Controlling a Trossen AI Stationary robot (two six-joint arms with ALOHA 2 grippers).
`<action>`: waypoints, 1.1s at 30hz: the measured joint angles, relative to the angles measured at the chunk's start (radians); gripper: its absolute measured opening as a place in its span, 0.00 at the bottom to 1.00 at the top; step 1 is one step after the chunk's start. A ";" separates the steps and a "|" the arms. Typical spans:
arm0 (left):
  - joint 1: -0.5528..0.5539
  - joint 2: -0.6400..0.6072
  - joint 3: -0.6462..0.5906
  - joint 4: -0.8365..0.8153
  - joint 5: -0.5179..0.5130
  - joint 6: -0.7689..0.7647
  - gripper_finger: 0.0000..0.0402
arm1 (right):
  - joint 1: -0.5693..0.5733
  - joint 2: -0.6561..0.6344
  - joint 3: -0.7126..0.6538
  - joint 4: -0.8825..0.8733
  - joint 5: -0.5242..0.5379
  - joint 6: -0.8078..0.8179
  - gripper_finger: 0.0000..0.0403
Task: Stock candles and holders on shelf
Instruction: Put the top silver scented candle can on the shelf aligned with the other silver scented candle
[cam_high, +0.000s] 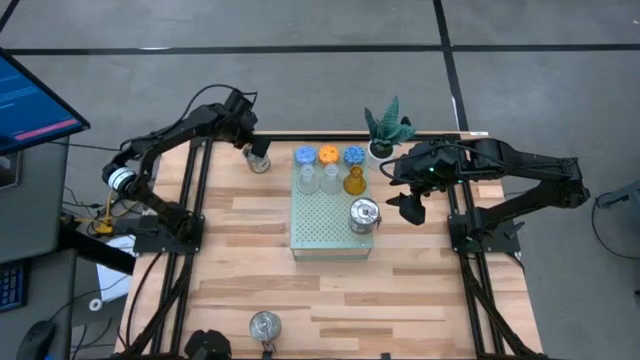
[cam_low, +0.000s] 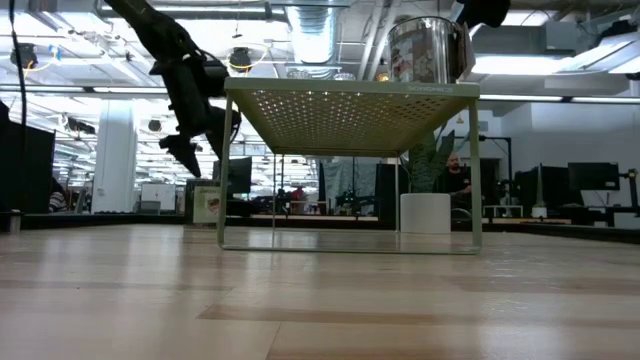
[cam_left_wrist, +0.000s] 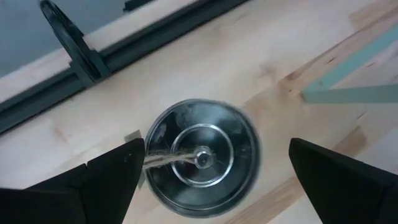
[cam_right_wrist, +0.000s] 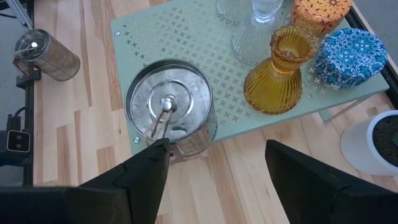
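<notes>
Jaws: left gripper (cam_left_wrist: 211, 180) spread over shiny round tin (cam_left_wrist: 200, 157) | right gripper (cam_right_wrist: 214, 165) spread, seemingly empty | perforated mint shelf (cam_right_wrist: 186, 37)

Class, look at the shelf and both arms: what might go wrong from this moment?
1. The silver tin stands at the shelf edge; the nearby right claw might nudge it off.
2. The left claw, open over another tin, could tip it when closing.
3. Candles and glass cups crowd the back row, leaving little room.
</notes>
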 joint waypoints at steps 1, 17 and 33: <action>0.000 0.010 0.000 -0.003 0.000 0.003 1.00 | 0.000 0.000 0.000 0.000 0.000 0.000 0.63; 0.000 0.107 -0.013 -0.051 0.029 0.028 1.00 | 0.000 0.000 0.000 0.000 0.000 0.000 0.63; -0.001 0.095 -0.017 -0.026 -0.051 -0.187 0.99 | 0.000 0.000 0.000 0.000 0.000 0.000 0.63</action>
